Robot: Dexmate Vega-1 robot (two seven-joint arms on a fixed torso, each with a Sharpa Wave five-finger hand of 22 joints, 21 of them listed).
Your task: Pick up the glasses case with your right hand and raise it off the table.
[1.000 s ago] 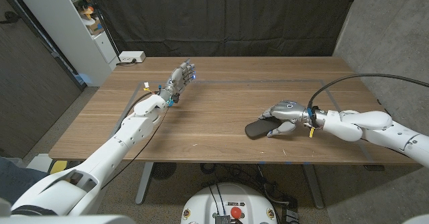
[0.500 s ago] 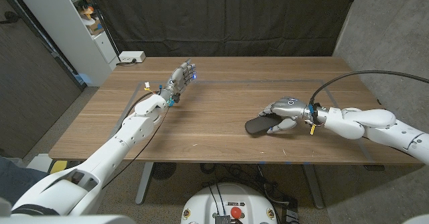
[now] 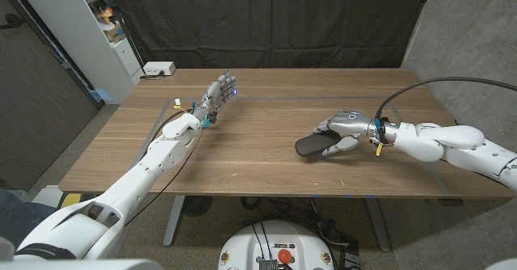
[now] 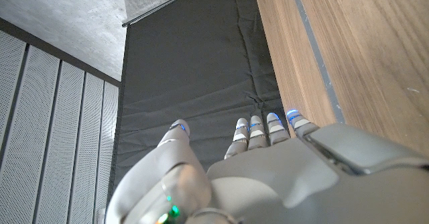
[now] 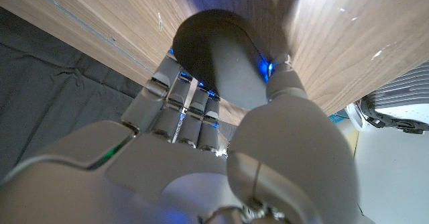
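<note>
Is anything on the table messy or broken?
No, nothing stands out. The dark case looks whole, with the right hand wrapped around one end. The left hand waits apart with its fingers out. Nothing looks spilled on the table.

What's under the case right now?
Wooden table shows under the case; the right hand grips its near end, fingers around it. It has just cleared the tabletop.
</note>
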